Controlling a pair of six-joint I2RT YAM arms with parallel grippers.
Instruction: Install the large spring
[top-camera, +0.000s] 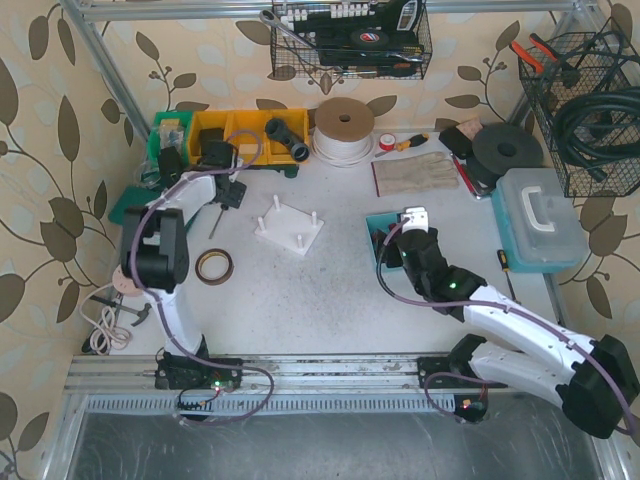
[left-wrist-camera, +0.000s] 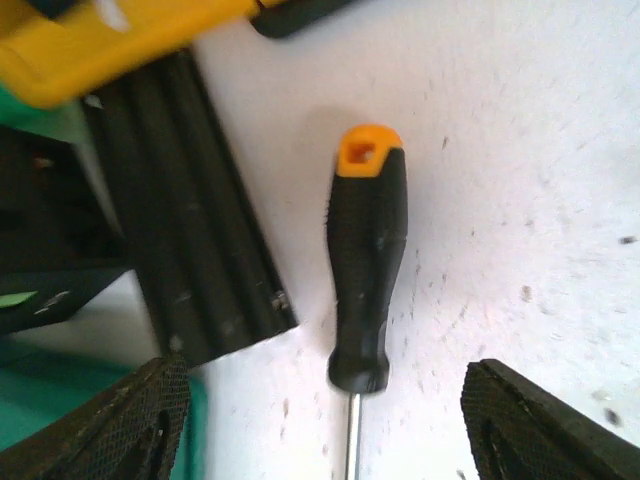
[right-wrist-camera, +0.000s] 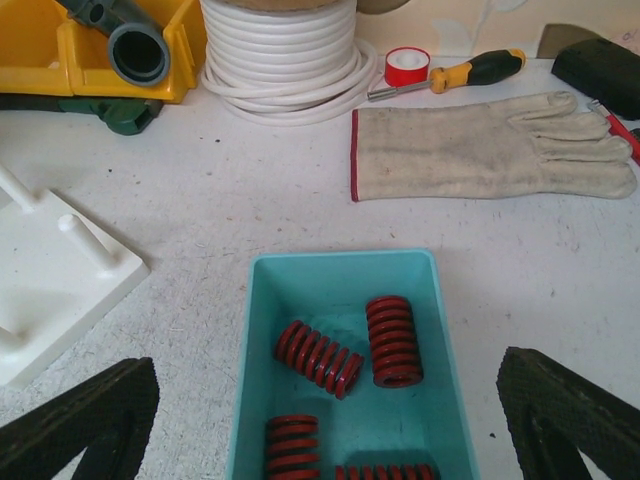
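Several red springs lie in a teal tray (right-wrist-camera: 340, 258); one (right-wrist-camera: 319, 358) lies slantwise and another (right-wrist-camera: 393, 340) lies beside it. My right gripper (right-wrist-camera: 325, 420) is open above the tray's near end, touching nothing; it also shows in the top view (top-camera: 398, 240). A white base plate with upright pegs (top-camera: 290, 228) sits at the table's centre, and its corner shows in the right wrist view (right-wrist-camera: 50, 290). My left gripper (left-wrist-camera: 320, 430) is open over a black, orange-capped screwdriver (left-wrist-camera: 367, 260), near the yellow bins in the top view (top-camera: 232, 192).
Yellow bins (top-camera: 240, 130), a white cable coil (top-camera: 343, 130) and a work glove (top-camera: 415, 172) line the back. A tape roll (top-camera: 214, 266) lies left of the plate. A pale blue case (top-camera: 540, 220) stands at the right. Wire baskets hang on the back and right walls.
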